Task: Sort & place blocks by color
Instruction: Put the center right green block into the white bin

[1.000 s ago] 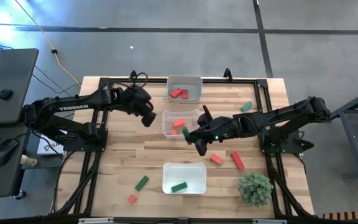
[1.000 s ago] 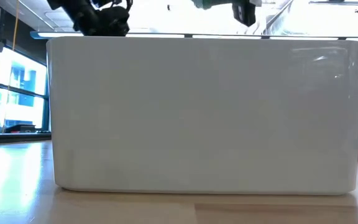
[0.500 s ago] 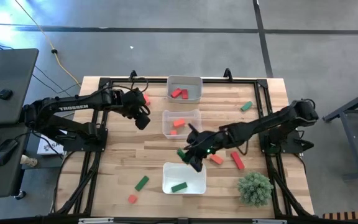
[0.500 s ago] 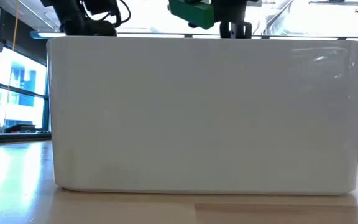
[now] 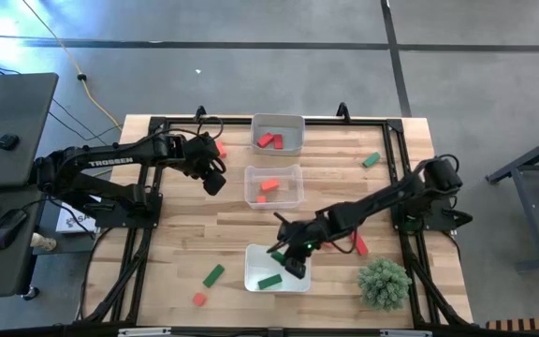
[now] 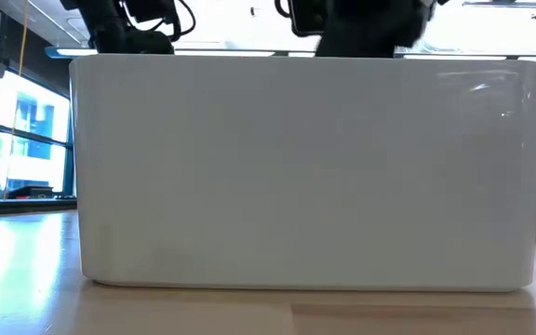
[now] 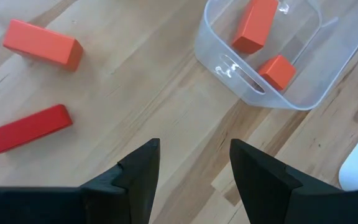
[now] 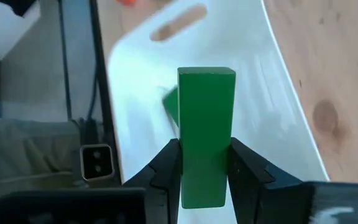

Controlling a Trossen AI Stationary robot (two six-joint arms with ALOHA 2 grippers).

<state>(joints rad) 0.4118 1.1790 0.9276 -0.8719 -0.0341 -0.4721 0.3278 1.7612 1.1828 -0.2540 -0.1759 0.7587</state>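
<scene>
Blocks are sorted by colour into three trays down the middle of the tabletop [image 5: 204,225]: the far tray [image 5: 278,123] holds crimson ones, the middle tray [image 5: 273,174] orange ones, the near tray [image 5: 275,254] one green block [image 5: 269,281]

Right gripper [image 5: 293,258]: fingers closed on a green brick [image 8: 206,134], pinched at its lower half and standing upright between the pads, positioned over the near tray. The tray's white floor and the block already in it lie directly beyond the held brick in the right wrist view

Left gripper [image 7: 193,163]: jaws apart, holding nothing, over bare wood on the far left, near a crimson block [image 7: 28,129] and an orange block [image 7: 43,44], just beside the middle tray

Loose blocks remain: green [image 5: 371,160] at far right, green [image 5: 213,274] and orange [image 5: 199,299] at near left, crimson [image 5: 359,245] beside the plant [image 5: 383,283]

Risks from this state:
- Release from height: the brick may bounce off the tray floor or strike the lying green block and hop over the rim
- Gripper sits close to the tray's far-right rim in the high view; a release there may land the brick on the edge or the tabletop
- Descent too low: fingers may strike the tray wall and shift the tray
- Grip covers only part of the brick; it may pivot and drop off-target
</scene>
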